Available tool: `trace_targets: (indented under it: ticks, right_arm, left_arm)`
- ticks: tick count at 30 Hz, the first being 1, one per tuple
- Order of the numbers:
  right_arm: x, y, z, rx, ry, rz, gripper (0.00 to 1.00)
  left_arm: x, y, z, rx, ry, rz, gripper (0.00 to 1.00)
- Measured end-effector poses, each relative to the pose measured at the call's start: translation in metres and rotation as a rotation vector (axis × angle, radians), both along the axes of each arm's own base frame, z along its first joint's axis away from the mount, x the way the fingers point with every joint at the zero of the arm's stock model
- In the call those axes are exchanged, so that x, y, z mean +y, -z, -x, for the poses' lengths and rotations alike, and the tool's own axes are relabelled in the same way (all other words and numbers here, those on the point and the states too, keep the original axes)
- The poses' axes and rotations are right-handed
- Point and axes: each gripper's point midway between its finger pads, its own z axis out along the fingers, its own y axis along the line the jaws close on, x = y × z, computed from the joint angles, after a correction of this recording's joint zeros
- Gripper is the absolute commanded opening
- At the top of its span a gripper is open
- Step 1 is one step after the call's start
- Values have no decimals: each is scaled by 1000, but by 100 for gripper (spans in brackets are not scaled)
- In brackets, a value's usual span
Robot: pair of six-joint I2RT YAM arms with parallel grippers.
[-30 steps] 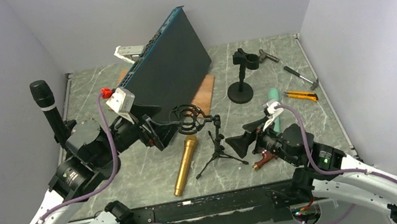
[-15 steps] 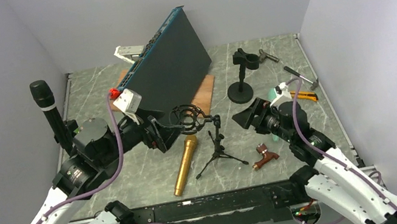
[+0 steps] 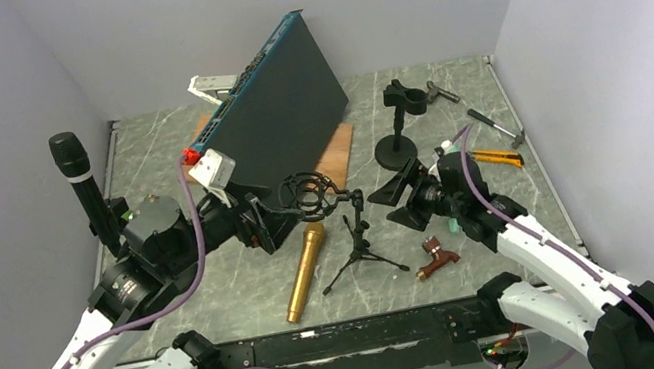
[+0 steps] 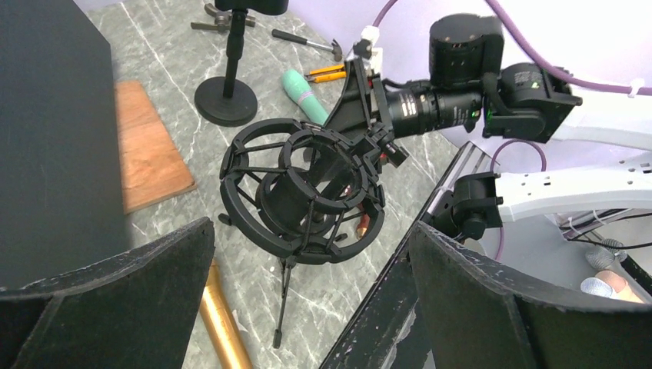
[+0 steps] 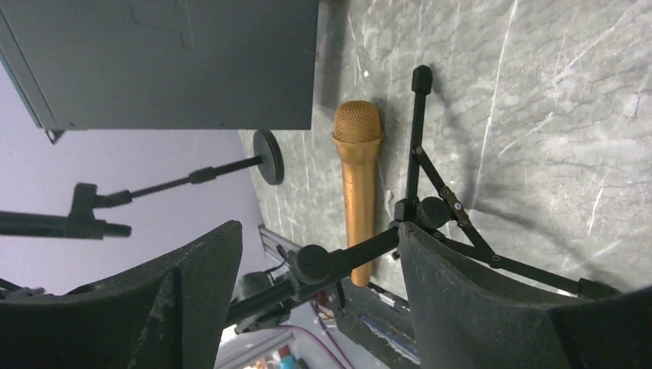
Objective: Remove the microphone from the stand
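A black microphone [image 3: 78,180] stands upright at the far left, clipped on a round-base stand [image 5: 267,157]. A gold microphone [image 3: 306,271] lies flat on the table beside a small tripod stand [image 3: 359,245] that carries a black shock mount [image 3: 310,195]. My left gripper [image 3: 276,218] is open and empty just left of the shock mount [image 4: 304,188], which sits between its fingers in the left wrist view. My right gripper [image 3: 394,201] is open and empty just right of the tripod, whose post [image 5: 419,211] crosses between its fingers in the right wrist view. The gold microphone [image 5: 358,184] lies beyond.
A dark blue panel [image 3: 278,102] leans at the back over a wooden board [image 3: 336,154]. A second round-base stand [image 3: 394,127] has an empty clip. A yellow knife [image 3: 496,157], a hammer [image 3: 493,123] and a brown-handled tool [image 3: 435,257] lie on the right.
My right arm has lowered a little and turned its wrist, staying near the tripod stand. My left gripper has lowered slightly beside the shock mount.
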Motion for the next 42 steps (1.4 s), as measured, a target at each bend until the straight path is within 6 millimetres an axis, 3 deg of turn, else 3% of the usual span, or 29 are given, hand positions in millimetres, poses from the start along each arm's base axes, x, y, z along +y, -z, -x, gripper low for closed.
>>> trace_targets:
  ticks: [5,8,18,24,33,37,42]
  right_arm:
    - [-4,-25,-9,-8,55,-7,73]
    - [-3,-29,-9,1,61,-13,71]
    - [15,-7,10,112,19,17,69]
    - [27,1,18,148,-5,27,51]
    - [39,8,26,174,-28,39,48]
    - [44,10,28,185,-33,37,35]
    - [47,7,25,182,-17,20,11]
  left_arm:
    - [1,4,1,3,0,-3,99]
    - [2,7,2,6,0,-5,100]
    - [2,7,2,6,0,-5,99]
    - [3,5,3,1,-1,0,99]
    - [3,4,3,-4,0,6,100]
    - [3,3,3,-9,-1,10,99]
    - [3,3,3,-9,0,10,99]
